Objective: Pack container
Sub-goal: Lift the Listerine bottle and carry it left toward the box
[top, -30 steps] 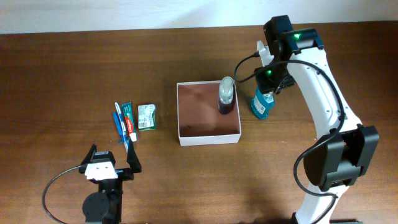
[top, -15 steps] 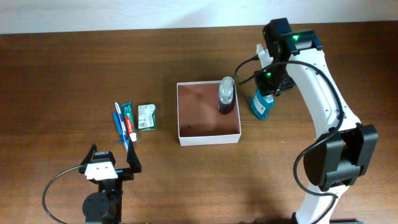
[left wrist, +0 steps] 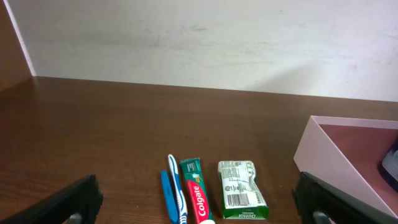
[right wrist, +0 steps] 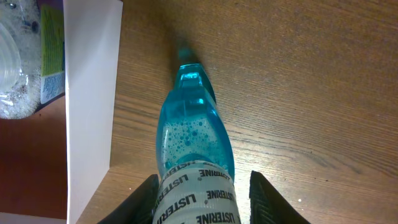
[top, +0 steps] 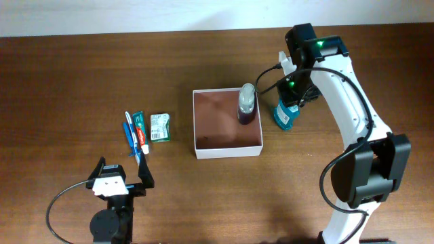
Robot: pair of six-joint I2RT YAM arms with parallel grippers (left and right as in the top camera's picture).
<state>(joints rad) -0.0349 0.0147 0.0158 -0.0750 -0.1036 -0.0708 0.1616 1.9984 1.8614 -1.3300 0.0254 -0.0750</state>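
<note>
The right tool point(right wrist: 205, 186), narrow, straddles the mouthwash bottle point(right wrist: 193, 137) at 3 o'clock of the central container point(top: 227, 151) — probably to lift it inside, though a grip cannot be told. The left tool point(top: 124, 171), at 7 o'clock, is wide.

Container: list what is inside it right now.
One bottle with a clear cap and dark contents stands in the far right corner of the container. The rest of its reddish floor is bare. The patch of floor beneath the bottle is covered.
</note>
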